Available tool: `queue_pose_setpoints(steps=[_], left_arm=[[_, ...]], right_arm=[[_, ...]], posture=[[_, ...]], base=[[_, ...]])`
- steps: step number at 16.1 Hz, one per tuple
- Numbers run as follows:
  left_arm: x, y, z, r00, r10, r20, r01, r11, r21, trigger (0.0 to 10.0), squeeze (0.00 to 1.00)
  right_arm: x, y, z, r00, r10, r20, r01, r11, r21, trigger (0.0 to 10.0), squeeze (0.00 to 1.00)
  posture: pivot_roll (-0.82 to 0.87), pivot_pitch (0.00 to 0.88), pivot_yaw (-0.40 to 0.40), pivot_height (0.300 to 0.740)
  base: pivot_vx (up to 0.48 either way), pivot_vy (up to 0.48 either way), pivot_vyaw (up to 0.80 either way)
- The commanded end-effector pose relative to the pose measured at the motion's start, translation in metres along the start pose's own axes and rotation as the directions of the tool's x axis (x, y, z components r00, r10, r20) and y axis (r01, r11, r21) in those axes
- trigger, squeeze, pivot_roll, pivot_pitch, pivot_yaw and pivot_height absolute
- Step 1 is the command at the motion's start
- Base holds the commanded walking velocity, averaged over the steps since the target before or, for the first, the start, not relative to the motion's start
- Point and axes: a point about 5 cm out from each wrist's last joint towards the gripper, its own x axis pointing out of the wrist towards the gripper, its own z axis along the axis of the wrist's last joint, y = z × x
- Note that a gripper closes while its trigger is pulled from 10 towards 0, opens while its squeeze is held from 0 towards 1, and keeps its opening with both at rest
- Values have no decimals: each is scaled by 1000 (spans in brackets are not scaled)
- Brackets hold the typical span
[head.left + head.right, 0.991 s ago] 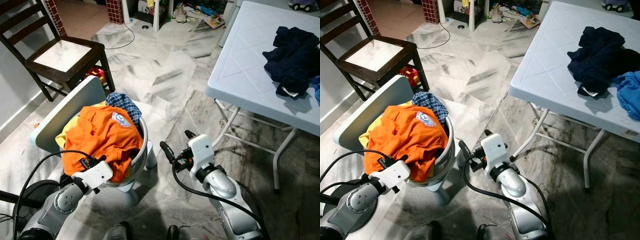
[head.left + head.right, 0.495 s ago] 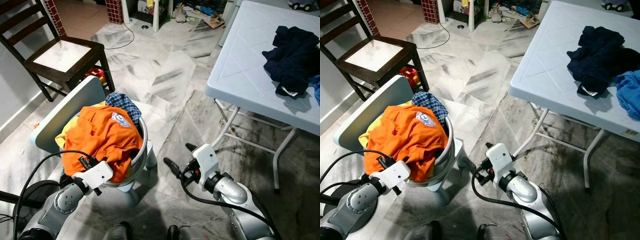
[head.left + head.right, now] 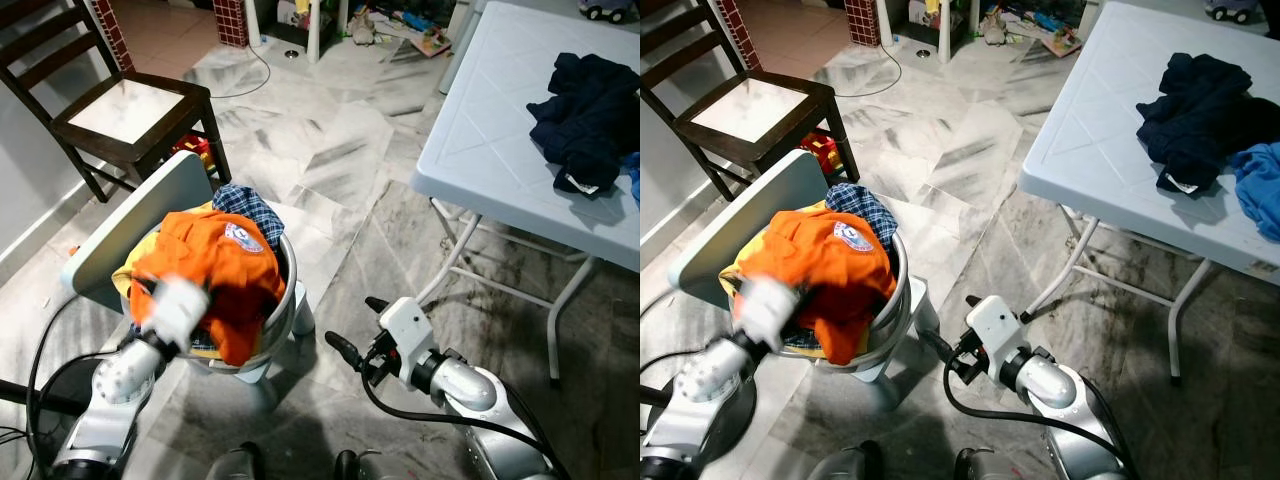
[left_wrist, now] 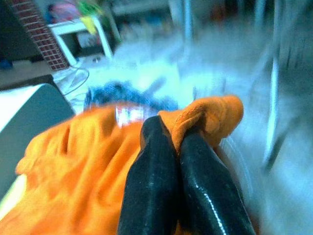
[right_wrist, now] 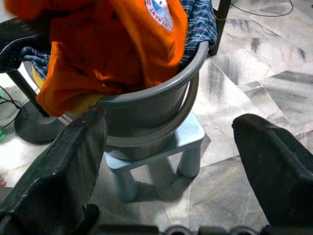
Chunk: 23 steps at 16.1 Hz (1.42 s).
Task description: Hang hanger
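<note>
Nearest you, your right gripper (image 3: 352, 331) hung low over the marble floor (image 3: 330, 150), its two black fingers (image 5: 63, 166) spread wide with nothing between them, pointing toward the grey basket (image 5: 161, 98) and the small stool (image 5: 161, 147) it stood on. Your left gripper (image 4: 181, 147) was up at the laundry pile, blurred in the head views; at the wrist its fingers were pressed together on a fold of the orange shirt (image 3: 225, 265).

I could pick out no hanger in any view, so my guess is that this step was fetching a garment for it. To do that well, you needed a pinch deep enough to hold cloth, not just a wrinkle, then a straight upward lift so the shirt slid clear of the checked cloth (image 3: 245, 205) beneath rather than dragging it out or rocking the basket on the stool. The free right gripper was too low and too far from the shirt to take the collar.

Farther off stood a dark wooden chair (image 3: 120, 110) and, on your right, a white folding table (image 3: 490, 140) carrying navy clothes (image 3: 585, 105).
</note>
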Motion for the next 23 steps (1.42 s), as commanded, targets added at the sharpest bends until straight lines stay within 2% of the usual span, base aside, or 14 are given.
queue_pose_setpoints(steps=[1, 3, 4, 5, 6, 8, 10, 11, 14, 15, 16, 19, 21, 23], left_arm=[[-2, 8, 15, 995, 60, 75, -42, 974, -223, 0, 0], [-6, 22, 13, 988, 140, 67, -108, 930, -352, 0, 0], [-7, 23, 12, 989, 138, 62, -108, 930, -351, 0, 0], [-14, 33, 7, 989, 146, 27, -125, 918, -377, 0, 0], [-23, 43, 3, 988, 154, -9, -147, 923, -356, 0, 0], [-31, 56, -3, 981, 184, -61, -194, 928, -320, 0, 0], [-31, 61, -1, 982, 175, -69, -188, 934, -305, 0, 0], [-26, 59, 6, 988, 144, -47, -152, 944, -292, 0, 0], [-11, 47, 24, 996, 83, 20, -67, 912, -405, 0, 0], [-4, 36, 34, 997, 32, 64, 3, 875, -484, 0, 0], [4, 22, 49, 992, -34, 122, 99, 814, -572, 0, 0], [8, -4, 81, 953, -167, 252, 298, 662, -687, 0, 0], [6, -5, 86, 951, -164, 263, 305, 644, -701, 0, 0], [3, 3, 82, 965, -138, 225, 260, 639, -724, 0, 0]], right_arm=[[2, 3, -2, 1000, 23, -10, -24, 1000, -11, 10000, 0], [4, 2, -2, 1000, 28, -10, -28, 1000, -14, 10000, 0], [4, 2, -2, 1000, 28, -10, -28, 999, -15, 10000, 0], [5, 2, -2, 999, 36, -13, -36, 999, -25, 10000, 0], [5, 2, -3, 999, 40, -17, -41, 999, -32, 10000, 0], [6, 4, -4, 999, 43, -20, -44, 998, -39, 10000, 0], [8, 5, -4, 999, 46, -18, -46, 998, -42, 10000, 0], [8, 5, -3, 999, 35, -14, -35, 998, -45, 10000, 0], [10, 2, -4, 1000, -1, -5, 0, 999, -42, 10000, 0], [11, 1, -3, 1000, -11, 0, 11, 999, -39, 10000, 0], [13, 0, -3, 1000, -18, 3, 18, 999, -38, 10000, 0], [18, 0, -2, 1000, -18, 9, 18, 999, -40, 10000, 0], [20, 2, -1, 1000, -16, 13, 17, 999, -37, 10000, 0], [22, 5, -1, 1000, -7, 17, 8, 999, -35, 10000, 0]], posture=[[9, 172, -29, 740], [17, 170, -37, 740], [17, 170, -37, 740], [23, 171, -41, 740], [28, 173, -42, 740], [29, 174, -43, 740], [28, 172, -42, 740], [30, 170, -38, 740], [29, 160, -32, 740], [32, 155, -29, 740], [36, 152, -28, 740], [52, 149, -23, 740], [59, 152, -21, 740], [62, 158, -20, 740]], base=[[0, 0, 0], [0, 0, 0], [0, 0, 0], [0, 0, 0], [0, 0, 0], [0, 0, 0], [0, 0, 0], [0, 0, 0], [0, 0, 0], [0, 0, 0], [0, 0, 0], [0, 0, 0], [0, 0, 0], [0, 0, 0]])
